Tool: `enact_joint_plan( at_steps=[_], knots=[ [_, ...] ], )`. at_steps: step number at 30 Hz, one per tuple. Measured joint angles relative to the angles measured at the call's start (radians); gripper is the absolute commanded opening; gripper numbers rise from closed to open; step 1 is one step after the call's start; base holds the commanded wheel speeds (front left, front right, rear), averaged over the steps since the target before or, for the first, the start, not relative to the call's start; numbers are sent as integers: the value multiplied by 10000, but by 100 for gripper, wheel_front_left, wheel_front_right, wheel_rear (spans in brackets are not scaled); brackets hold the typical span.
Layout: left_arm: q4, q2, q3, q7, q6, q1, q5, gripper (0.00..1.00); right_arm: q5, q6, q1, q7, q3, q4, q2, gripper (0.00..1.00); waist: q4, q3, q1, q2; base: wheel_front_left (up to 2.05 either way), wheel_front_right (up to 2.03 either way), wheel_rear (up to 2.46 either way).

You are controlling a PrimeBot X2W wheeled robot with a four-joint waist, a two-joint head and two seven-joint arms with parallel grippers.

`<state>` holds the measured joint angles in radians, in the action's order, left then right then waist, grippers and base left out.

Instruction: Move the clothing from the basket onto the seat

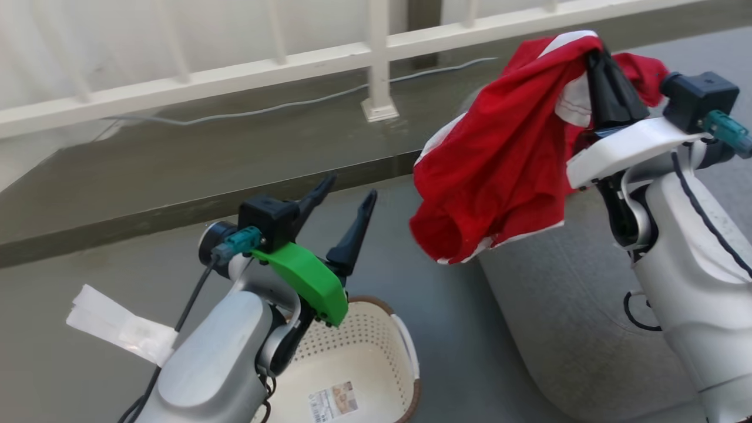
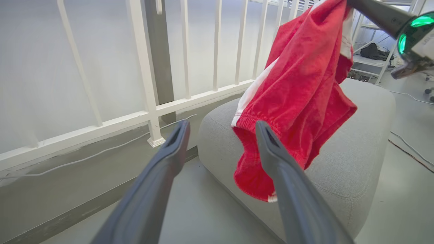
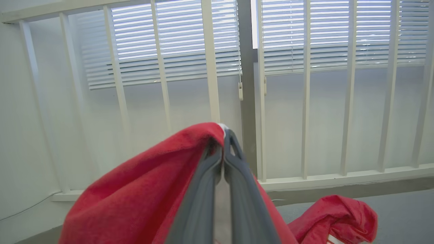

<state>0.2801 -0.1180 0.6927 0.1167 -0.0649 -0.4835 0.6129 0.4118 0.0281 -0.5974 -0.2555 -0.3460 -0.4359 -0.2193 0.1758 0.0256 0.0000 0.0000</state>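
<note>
R gripper [image 1: 598, 59] was clamped on the clothing [image 1: 499, 158], which hung above the seat [image 1: 564, 305]. L gripper [image 1: 351, 189] stood wide apart, empty.

The clothing [image 1: 499, 158] hangs from the pinched right gripper [image 1: 596, 51] over the near-left edge of the seat [image 1: 564, 305], curtaining that corner, while more red cloth lies on the grey cushion top behind it. The left gripper [image 1: 352, 184] stands with fingers spread in free air above the basket [image 1: 405, 338], and a bare strip of floor [image 1: 446, 305] runs between basket and seat. On the far side, a raised ledge [image 1: 235, 153], a cable [image 1: 282, 107] and the white railing [image 1: 376, 59] bar the way.
</note>
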Motion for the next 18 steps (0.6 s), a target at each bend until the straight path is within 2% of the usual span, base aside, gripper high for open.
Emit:
enact_joint_plan(
  at_steps=[18],
  knots=[
    [-683, 38, 535, 293, -186, 546, -35, 100, -255, 17, 715, 0, 635, 999, -462, 0, 2422, -176, 0, 0, 0, 0, 0]
  ],
)
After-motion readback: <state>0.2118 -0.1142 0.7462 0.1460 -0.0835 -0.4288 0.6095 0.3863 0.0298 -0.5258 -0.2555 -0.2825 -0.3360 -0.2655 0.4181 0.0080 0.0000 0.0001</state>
